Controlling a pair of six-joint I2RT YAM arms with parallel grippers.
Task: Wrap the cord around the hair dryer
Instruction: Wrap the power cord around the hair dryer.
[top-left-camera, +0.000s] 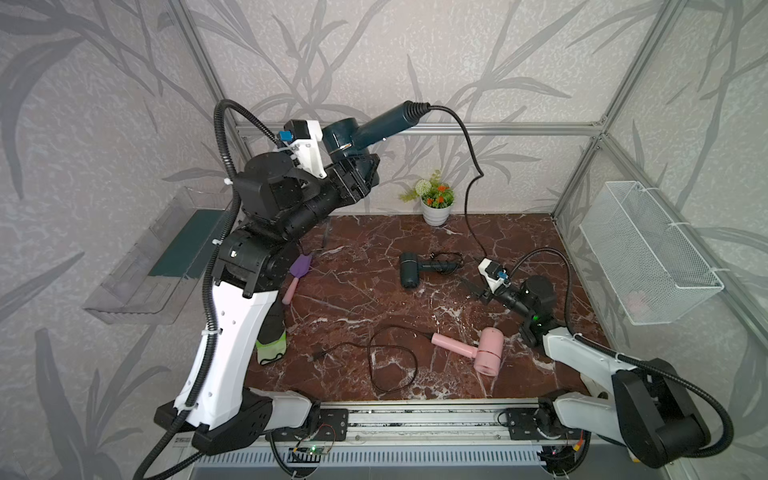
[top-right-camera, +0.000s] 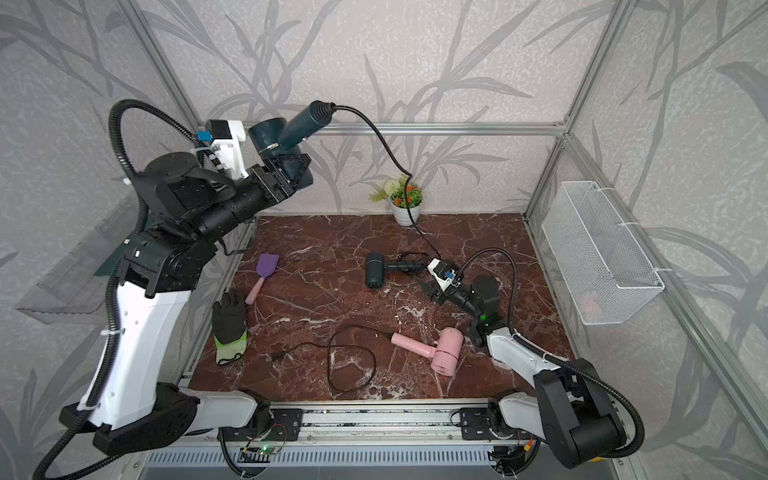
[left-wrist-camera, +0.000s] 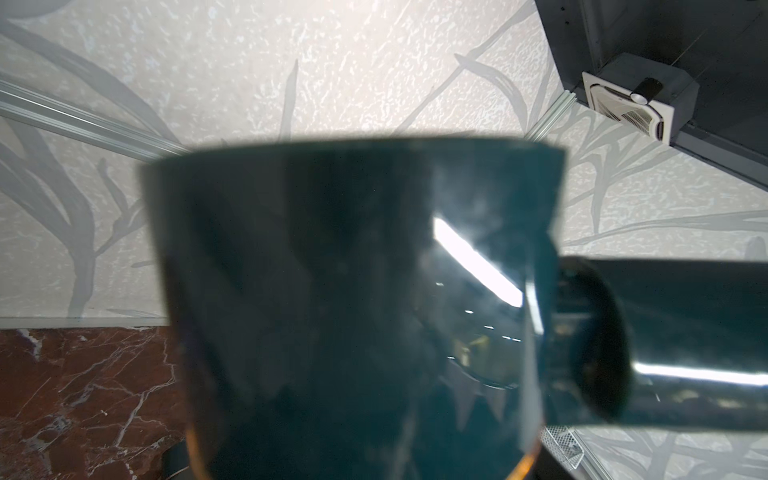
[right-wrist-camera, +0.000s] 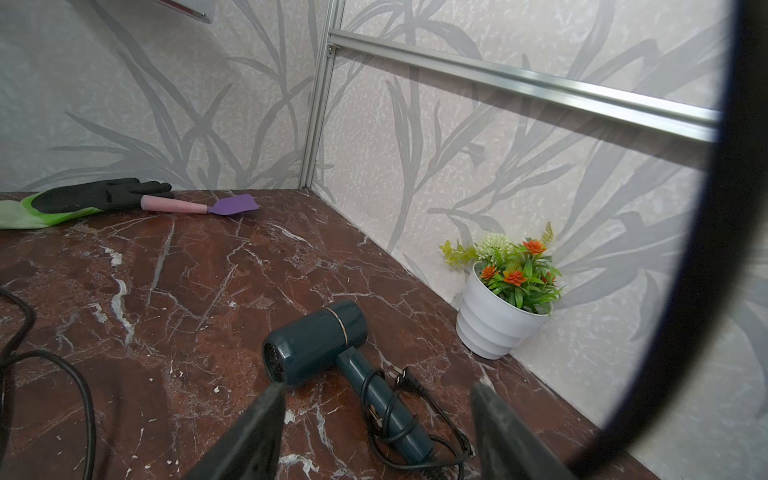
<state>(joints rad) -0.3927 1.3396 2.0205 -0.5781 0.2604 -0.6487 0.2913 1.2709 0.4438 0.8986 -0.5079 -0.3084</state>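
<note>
The left gripper (top-left-camera: 353, 163) is clamped on the barrel of the teal hair dryer (top-left-camera: 376, 126), held well above the table (top-left-camera: 357, 299) at its back left. The cord (top-left-camera: 468, 149) hangs down towards the right gripper (top-left-camera: 473, 289), whose jaws stand apart and empty, low beside a second dryer (top-left-camera: 415, 269). The cord's end appears hidden behind that wrist.

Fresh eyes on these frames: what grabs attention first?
The left gripper holds a dark hair dryer high by the back wall, its cord dangling down toward the open right gripper low over the table. On the table, a second dark hair dryer lies already wrapped, and a pink hair dryer in front trails a loose loop.
</note>
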